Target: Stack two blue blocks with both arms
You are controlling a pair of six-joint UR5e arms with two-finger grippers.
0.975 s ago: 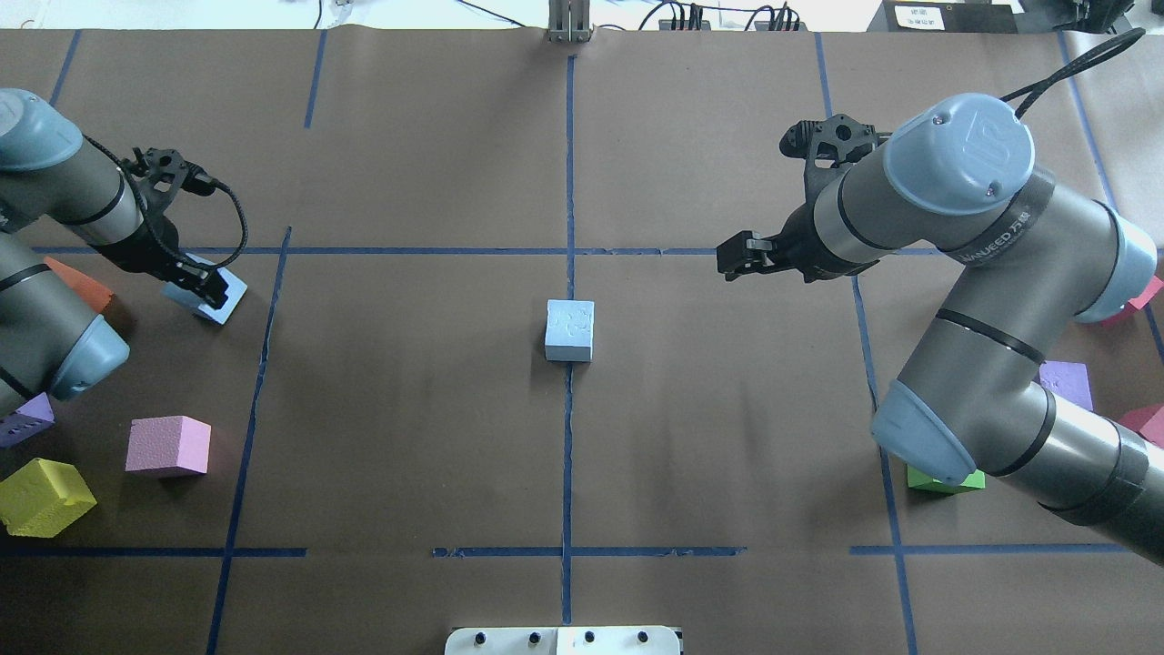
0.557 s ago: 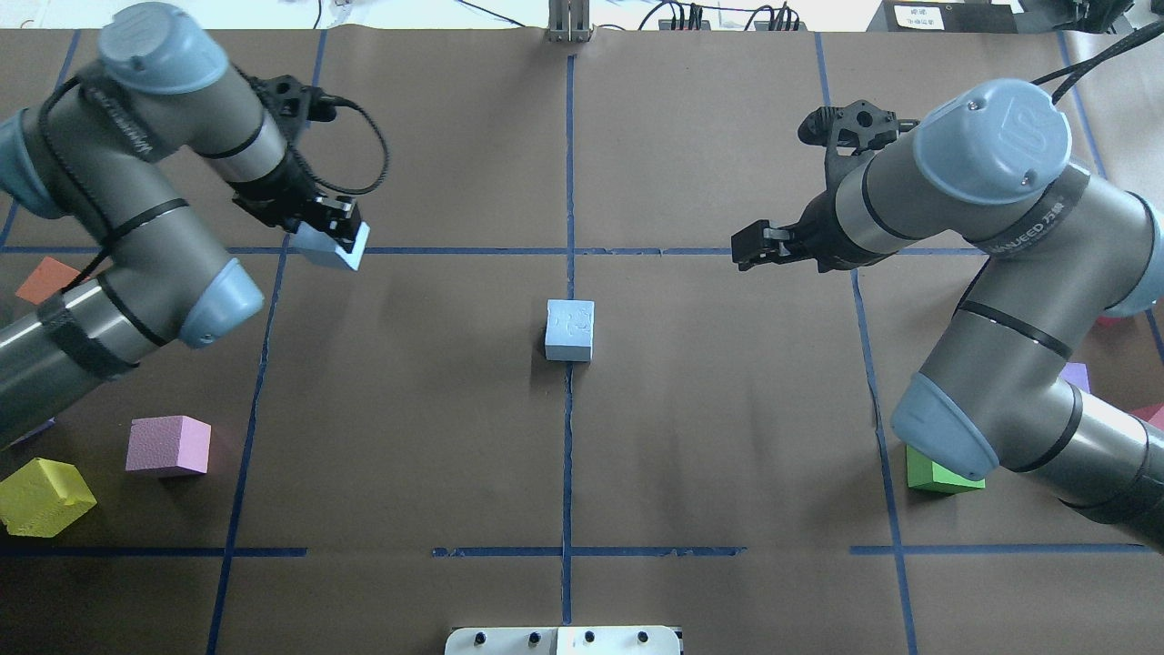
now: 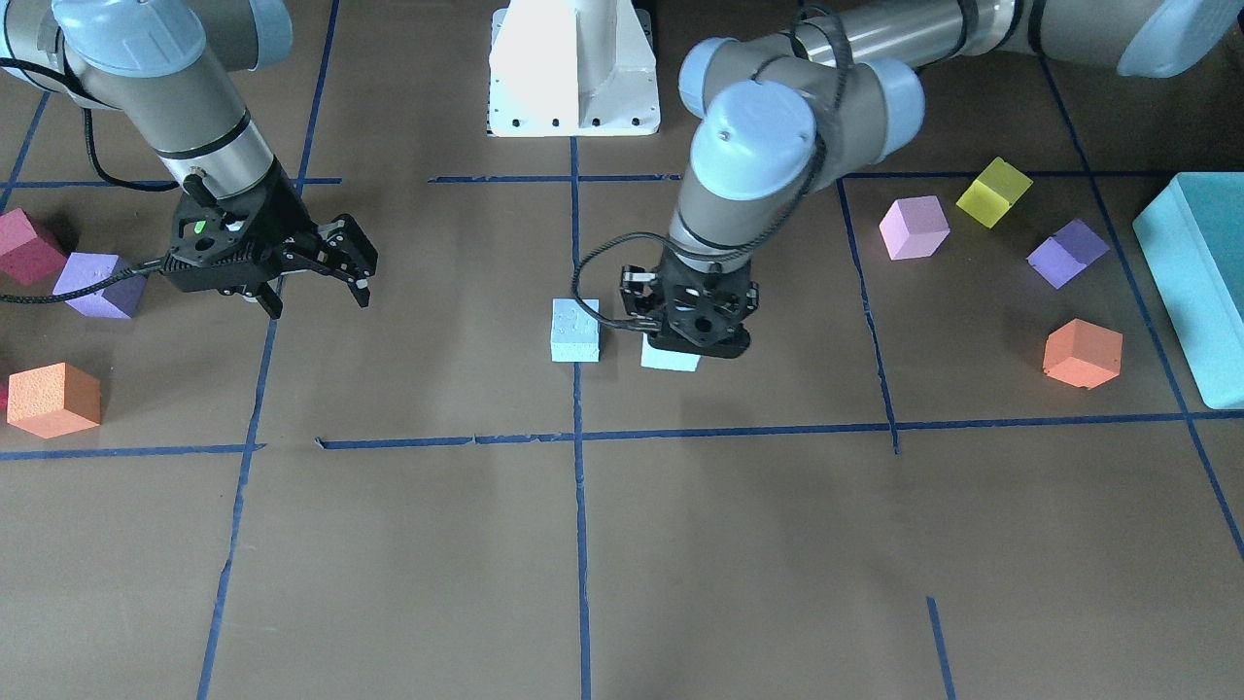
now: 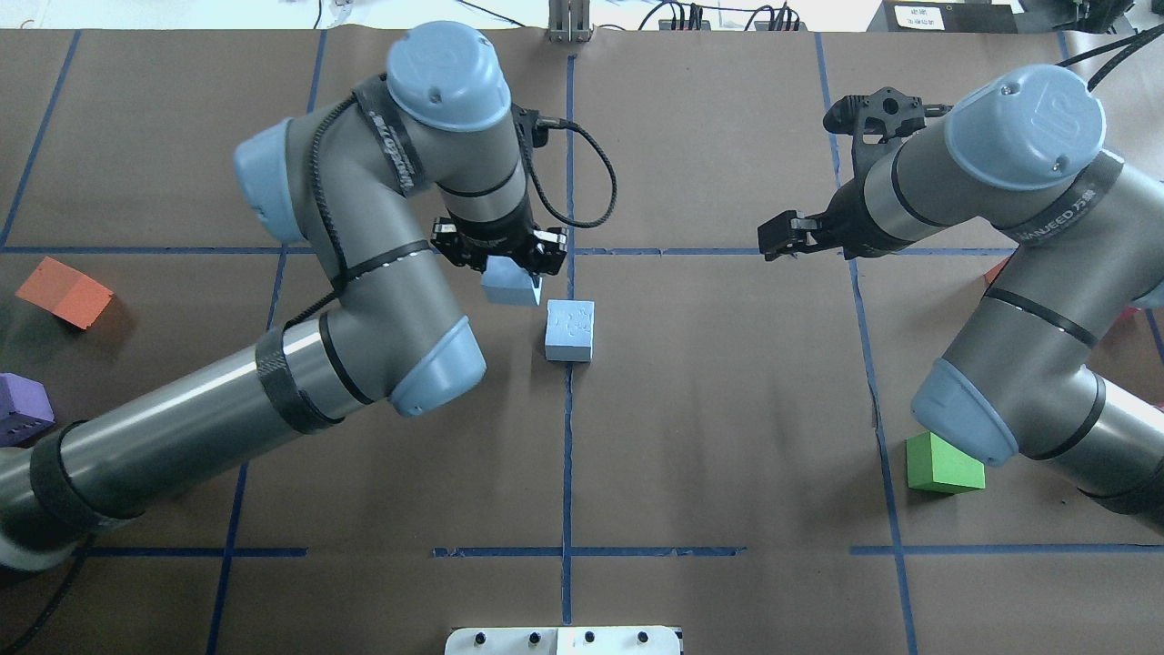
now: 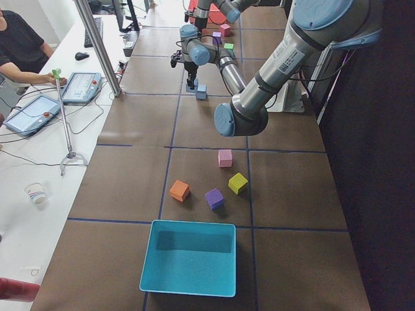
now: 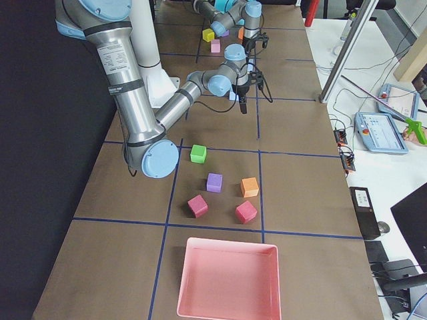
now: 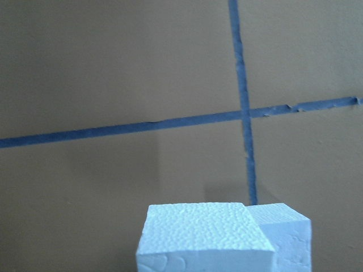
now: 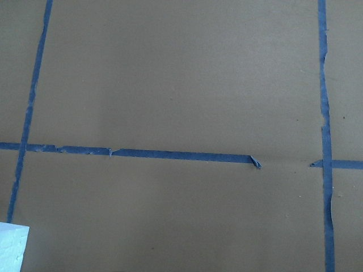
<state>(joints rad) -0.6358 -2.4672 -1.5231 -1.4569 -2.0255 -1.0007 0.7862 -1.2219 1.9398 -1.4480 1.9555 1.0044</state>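
Pale-blue blocks point(image 4: 570, 331) point(image 4: 511, 287), brown table point(image 4: 727, 409) with blue lines point(image 4: 566, 455).

In the front-facing view the left gripper point(image 3: 685, 340) covers the held blue block point(image 3: 671, 361), all but a pale strip at its 6 o'clock side. From the left wrist, that block and the resting blue block point(image 7: 289, 238) are both cut off at the 6 o'clock edge, and the held one overlaps the other. The right wrist catches only a pale corner point(image 8: 12, 246) at 8 o'clock. Overhead, the right arm point(image 4: 1000, 364) hides part of the green cube point(image 4: 941, 466). In the exterior left view the left gripper's fingers point(image 5: 190, 85) are too small to judge.
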